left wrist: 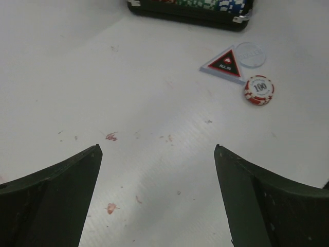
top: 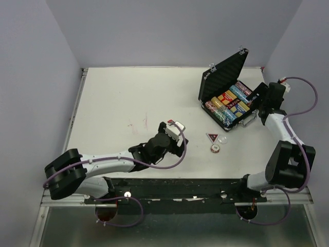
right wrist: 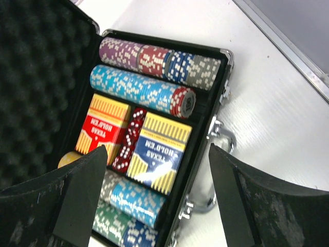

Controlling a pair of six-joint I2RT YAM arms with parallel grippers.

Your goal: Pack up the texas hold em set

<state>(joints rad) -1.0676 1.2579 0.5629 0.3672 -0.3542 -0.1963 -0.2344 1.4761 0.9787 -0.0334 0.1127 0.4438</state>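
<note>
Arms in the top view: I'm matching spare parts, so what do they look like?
Both the left arm and right arm have white links, bulky black joints and a looping lilac cable. Each gripper's fingers are dark, broad wedges.

marker (top: 211, 137) & disc (top: 223, 138) before case (top: 223, 77)

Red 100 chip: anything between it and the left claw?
Nothing visible. In the left wrist view only bare, faintly stained table lies between the open left claw and the red 100 chip. The triangular marker and clear disc sit just beyond the chip, toward the case, off the direct line.
</note>
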